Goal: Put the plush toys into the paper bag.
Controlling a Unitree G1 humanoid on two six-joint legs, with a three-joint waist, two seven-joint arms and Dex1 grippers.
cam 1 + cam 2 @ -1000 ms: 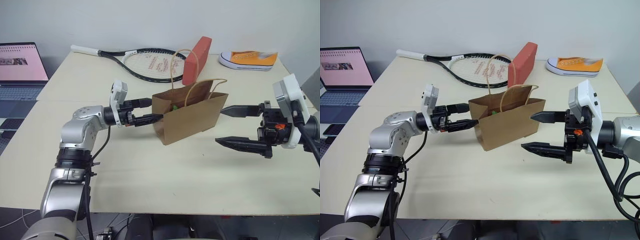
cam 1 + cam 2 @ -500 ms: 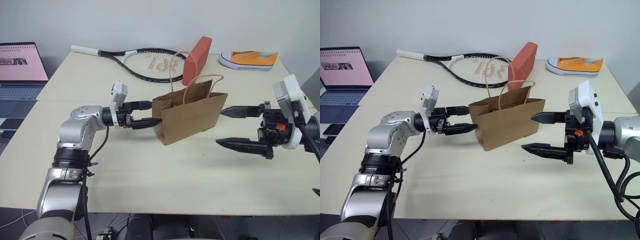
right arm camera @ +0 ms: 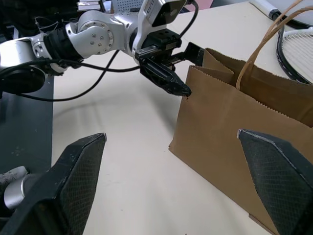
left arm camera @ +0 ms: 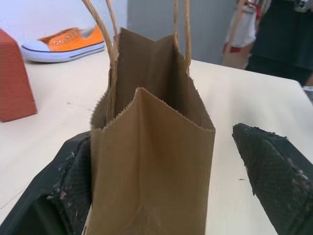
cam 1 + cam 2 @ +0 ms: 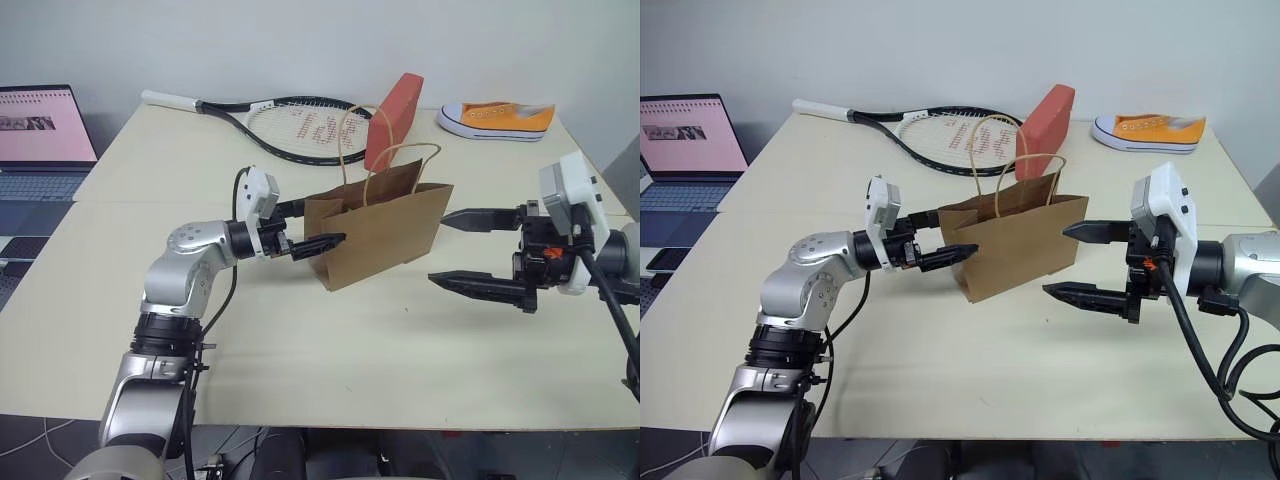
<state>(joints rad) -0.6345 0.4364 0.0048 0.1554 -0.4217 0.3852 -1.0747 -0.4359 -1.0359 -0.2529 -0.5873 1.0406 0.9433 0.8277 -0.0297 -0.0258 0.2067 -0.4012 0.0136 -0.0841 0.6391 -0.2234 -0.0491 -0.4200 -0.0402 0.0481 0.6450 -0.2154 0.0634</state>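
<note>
Bag (image 5: 380,232) upright mid-tabletop (image 5: 300,340), no toys visible outside it. Left gripper (image 5: 318,228) wide open, straddling bag's narrow end, holding nothing. Right gripper (image 5: 462,250) wide open, empty, near opposite end. Step: likely steadying bag; next, close gently without crushing paper.

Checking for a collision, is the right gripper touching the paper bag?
Apart. In the right eye view the right gripper sits beside the paper bag with bare table between its lower finger and the bag; its upper fingertip stops just short of the bag's edge.
</note>
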